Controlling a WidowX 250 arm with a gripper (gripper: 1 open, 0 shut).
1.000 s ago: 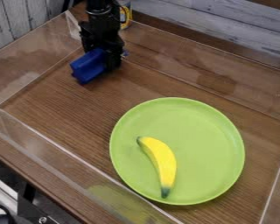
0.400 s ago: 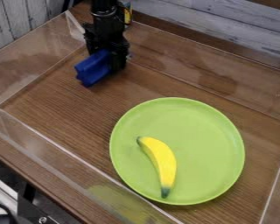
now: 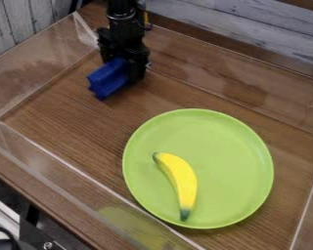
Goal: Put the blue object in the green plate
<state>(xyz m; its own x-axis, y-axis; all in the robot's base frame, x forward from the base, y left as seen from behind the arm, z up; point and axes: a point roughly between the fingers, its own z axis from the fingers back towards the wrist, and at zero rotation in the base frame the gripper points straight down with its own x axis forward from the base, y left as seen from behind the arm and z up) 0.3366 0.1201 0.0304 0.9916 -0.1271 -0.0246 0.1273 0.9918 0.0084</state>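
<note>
Shifted rightward: blue object (image 3: pixel 110 80) under claw (image 3: pixel 124 64)

the block (image 3: pixel 110 80) is deep blue, short and elongated, tilted, sitting at the gripper's (image 3: pixel 124 66) tip, its upper end hidden between the fingers. the plate (image 3: pixel 231 146) is round, lime green, shallow-rimmed, lying flat well apart from the gripper, toward the near right.

The banana (image 3: pixel 178 182) lies in the plate (image 3: pixel 238 146); the block (image 3: pixel 110 79) is held behind-left in the gripper, well apart.
</note>
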